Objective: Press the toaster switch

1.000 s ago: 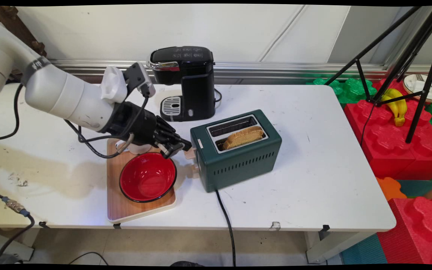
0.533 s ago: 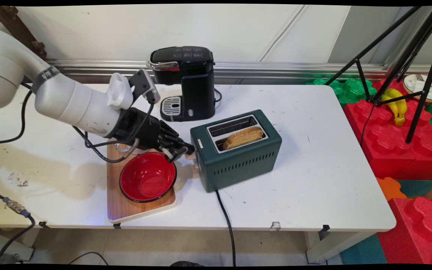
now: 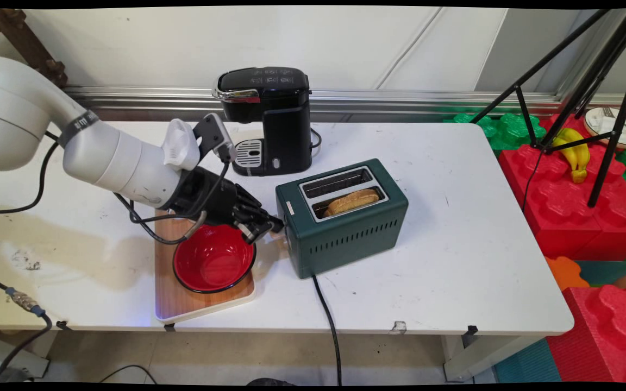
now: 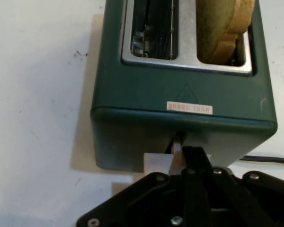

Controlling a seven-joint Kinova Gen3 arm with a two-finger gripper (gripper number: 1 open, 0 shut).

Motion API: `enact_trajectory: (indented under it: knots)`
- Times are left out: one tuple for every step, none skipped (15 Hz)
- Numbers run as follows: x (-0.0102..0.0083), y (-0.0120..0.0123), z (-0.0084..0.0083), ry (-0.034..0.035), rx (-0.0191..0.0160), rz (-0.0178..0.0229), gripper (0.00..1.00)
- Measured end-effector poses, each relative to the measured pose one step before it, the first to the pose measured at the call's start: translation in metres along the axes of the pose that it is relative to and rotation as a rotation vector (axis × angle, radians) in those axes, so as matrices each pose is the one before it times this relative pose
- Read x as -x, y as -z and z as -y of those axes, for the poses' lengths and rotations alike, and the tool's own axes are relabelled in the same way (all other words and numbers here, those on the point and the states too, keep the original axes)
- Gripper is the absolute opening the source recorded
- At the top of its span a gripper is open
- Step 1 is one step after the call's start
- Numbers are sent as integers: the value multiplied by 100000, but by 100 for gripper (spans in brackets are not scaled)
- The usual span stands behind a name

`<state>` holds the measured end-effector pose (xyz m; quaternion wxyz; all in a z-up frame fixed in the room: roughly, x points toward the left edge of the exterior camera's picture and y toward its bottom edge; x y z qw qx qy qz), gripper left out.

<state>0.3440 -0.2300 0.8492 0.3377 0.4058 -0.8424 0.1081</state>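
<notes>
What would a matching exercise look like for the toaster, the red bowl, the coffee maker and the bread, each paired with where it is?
Things:
1. toaster
2. red bowl
3. coffee maker
4. bread

Places:
A. on the wooden board
B. sunk in the toaster's nearer slot
C. at the back of the table, by the wall
D. mid-table, its lever end at the gripper

Pairs: 1-D, 2-A, 3-C, 4-B
</notes>
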Motion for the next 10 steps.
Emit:
enact_trajectory:
  knots:
    - [154, -197, 57, -203, 155, 10, 0]
    - [134, -186, 75, -109, 78, 26, 0]
    - [105, -178, 70, -73, 109, 127, 0]
    - [72, -114, 42, -39, 73, 115, 0]
    - [97, -154, 56, -55, 113, 141, 0]
    - [66, -97, 38, -14, 65, 126, 0]
    - [99, -123, 54, -74, 87, 199, 0]
    - [123, -109, 48, -85, 93, 206, 0]
    - [124, -74, 55, -68, 50, 192, 0]
    - [113, -39, 34, -120, 68, 133, 0]
